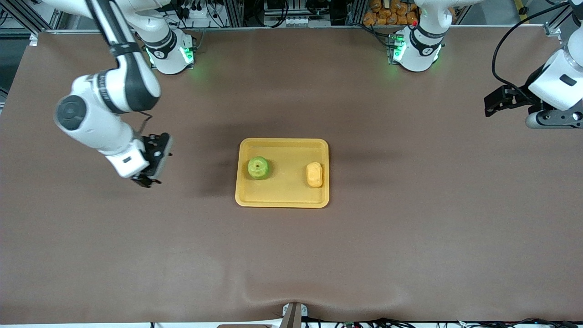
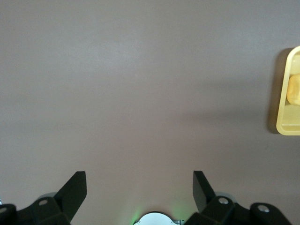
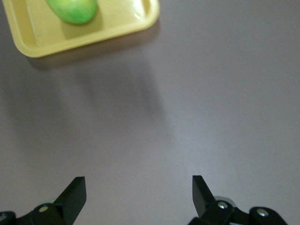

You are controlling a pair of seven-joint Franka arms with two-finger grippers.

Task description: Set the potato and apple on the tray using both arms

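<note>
Potato (image 1: pixel 314 175), a small pale-yellow oblong lump, lies inside the flat yellow-orange plastic tray (image 1: pixel 282 199) near the middle of the brown table (image 1: pixel 291 255), against the tray rim that faces the left arm's end. Its long axis runs from the robots' edge of the table toward the front-camera edge, parallel to that rim. The round bright-green apple (image 1: pixel 258 167) sits in the same tray toward the right arm's end, well apart from the potato, stem dimple pointing up.

Both things appear to be placed already, so the relation that matters now is clearance. The right gripper (image 1: pixel 152 169) hangs over bare table between the tray and the right arm's end, with the apple lying from it toward the table's middle; its fingers are spread wide and hold nothing. The left gripper (image 1: pixel 494 101) is over bare table by the left arm's end edge, toward the robots' edge, well apart from the tray, also spread wide and empty. Of the two, the right gripper is the nearer to the tray.
</note>
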